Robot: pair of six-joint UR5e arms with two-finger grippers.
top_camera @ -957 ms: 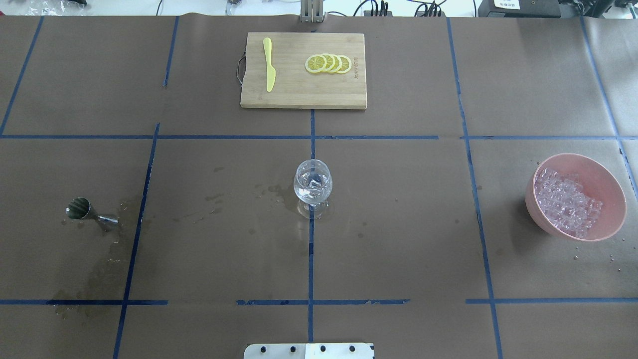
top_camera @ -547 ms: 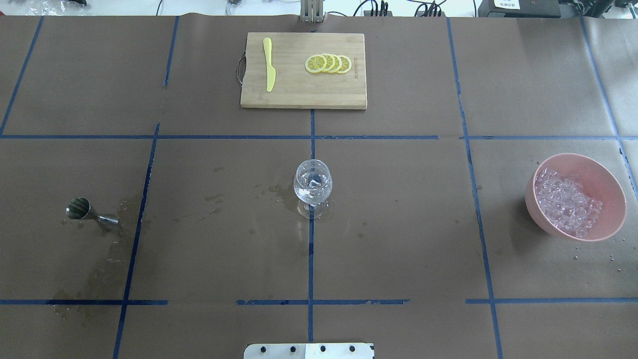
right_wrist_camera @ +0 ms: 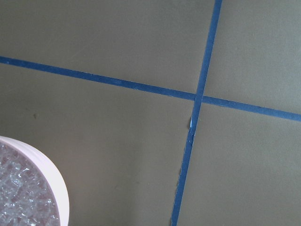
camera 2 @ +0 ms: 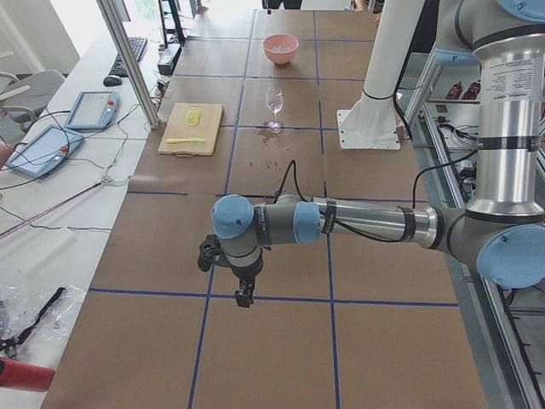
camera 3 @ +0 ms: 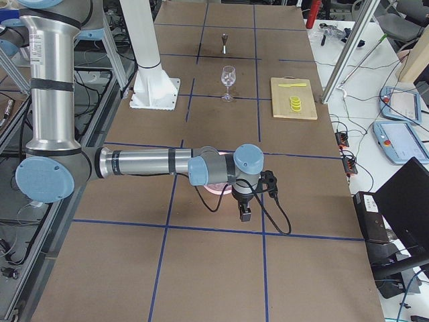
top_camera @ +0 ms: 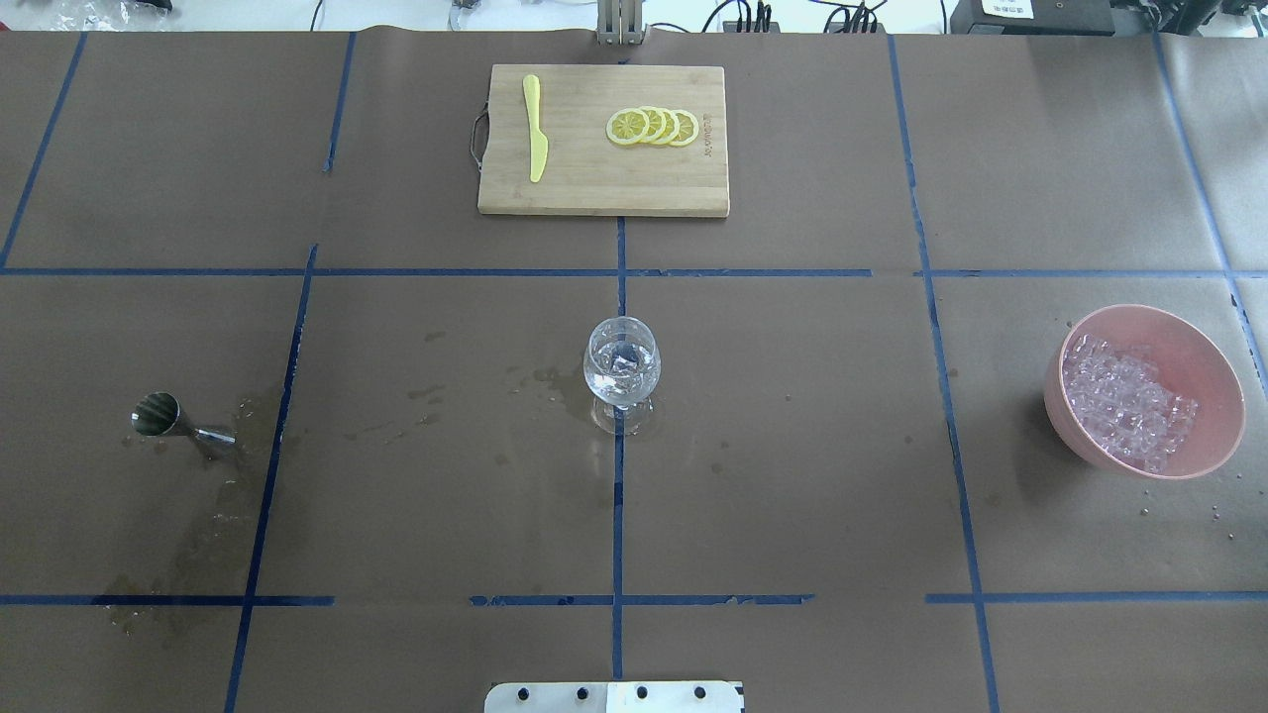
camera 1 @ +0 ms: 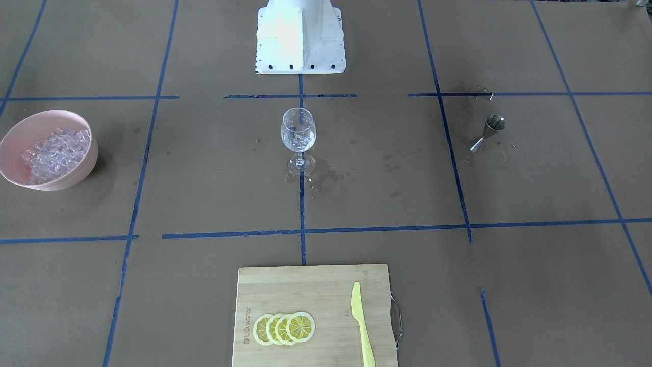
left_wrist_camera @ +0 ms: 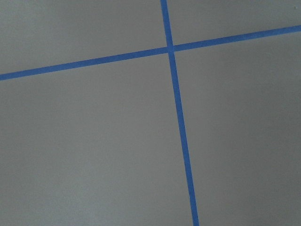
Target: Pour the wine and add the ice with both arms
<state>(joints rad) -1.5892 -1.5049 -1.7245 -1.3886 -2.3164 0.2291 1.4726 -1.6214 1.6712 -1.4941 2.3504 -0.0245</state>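
Note:
A stemmed glass (top_camera: 622,358) stands at the table's middle with a few clear ice pieces inside; I cannot make out wine in it. More ice (top_camera: 1124,401) is heaped in a pink bowl (top_camera: 1204,352) at the right. A steel jigger (top_camera: 163,416) stands at the left. Both arms show only in the side views. The left gripper (camera 2: 243,298) hangs over bare paper far beyond the jigger. The right gripper (camera 3: 245,215) hangs just past the bowl, whose rim (right_wrist_camera: 54,176) shows in the right wrist view. I cannot tell whether either is open or shut.
A wooden cutting board (top_camera: 594,188) at the far middle carries lemon slices (top_camera: 652,127) and a yellow knife (top_camera: 535,129). Wet stains (top_camera: 213,515) mark the paper near the jigger and around the glass's foot. The white base block (camera 1: 300,35) stands at the near edge.

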